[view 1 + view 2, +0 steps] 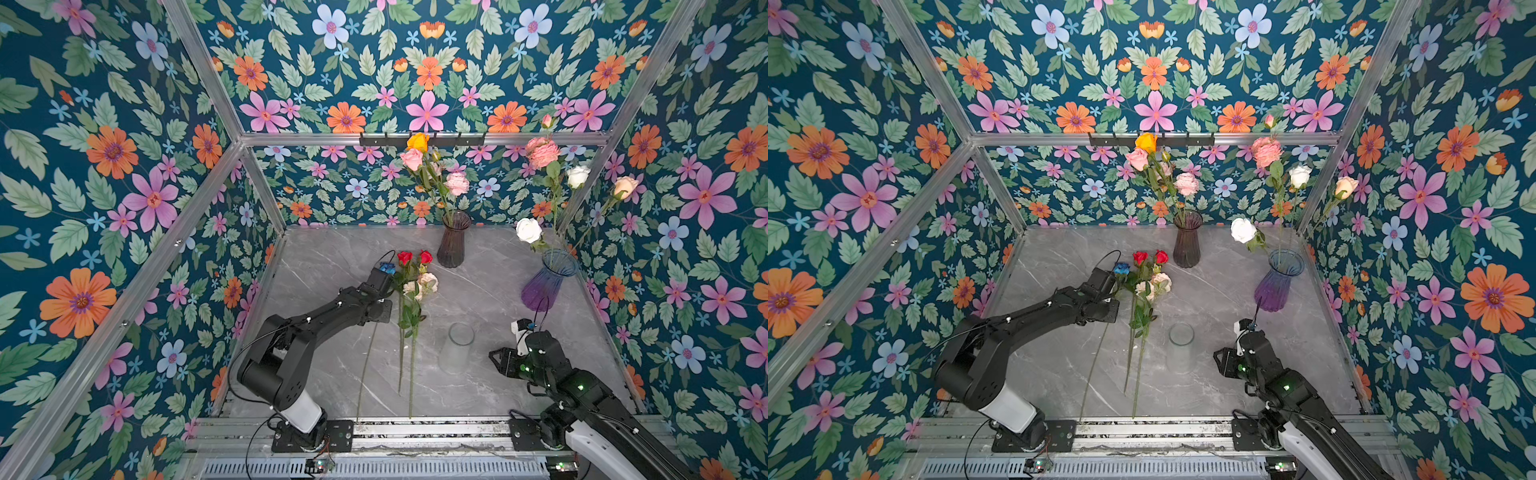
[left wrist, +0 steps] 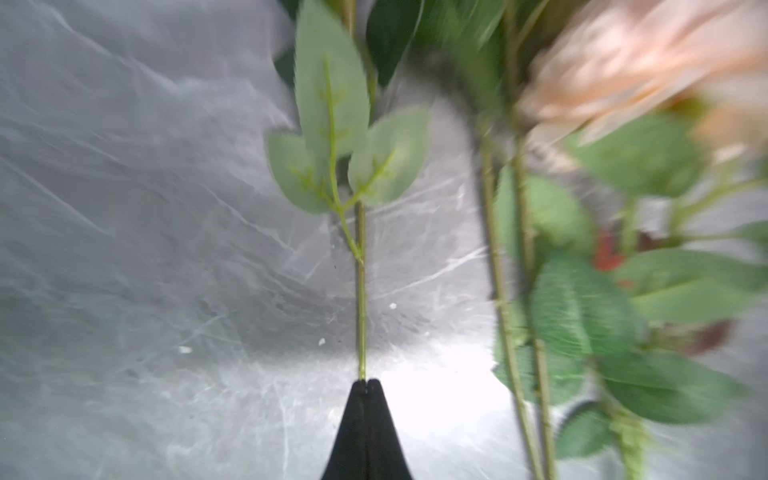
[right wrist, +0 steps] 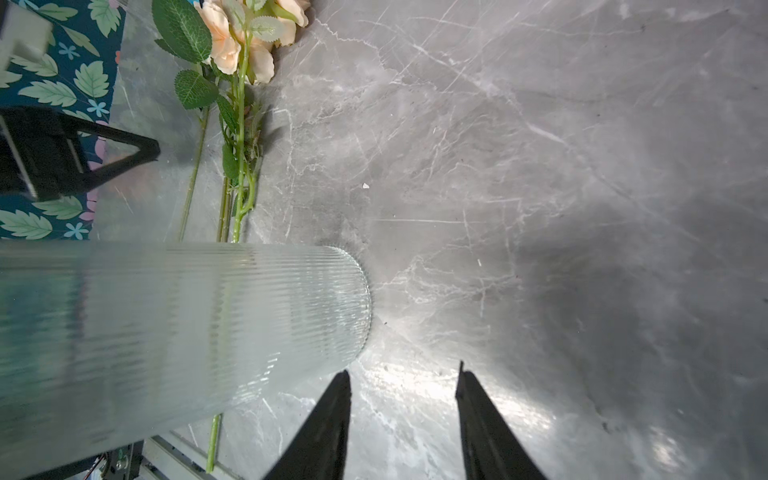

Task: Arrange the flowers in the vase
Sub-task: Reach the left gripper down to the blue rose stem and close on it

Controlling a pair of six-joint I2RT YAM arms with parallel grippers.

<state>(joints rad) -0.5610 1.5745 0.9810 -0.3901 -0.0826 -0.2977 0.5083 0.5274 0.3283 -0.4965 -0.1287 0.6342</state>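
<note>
In both top views, the left hand (image 1: 390, 291) is down at the flowers (image 1: 415, 282) that lie on the grey tabletop (image 1: 332, 266). Their long stems point toward the robot, so they are easy to pinch. The blue flower (image 1: 387, 268) sits right by that hand. A clear vase (image 1: 457, 345) stands empty near the stems, just beside the right hand (image 1: 498, 358). A dark vase (image 1: 454, 241) and a purple vase (image 1: 546, 282) at the back already hold flowers.

In the left wrist view, the left hand is clenched tight on one thin green stem (image 2: 361, 299), low down where it has no leaves. I think this is the pick-up step. The other flowers lie just beside it and look blurry.

In the right wrist view, the right hand is released. Its two fingers are apart with nothing between them. It sits next to the clear vase, maybe to keep it steady when a stem goes in.
</note>
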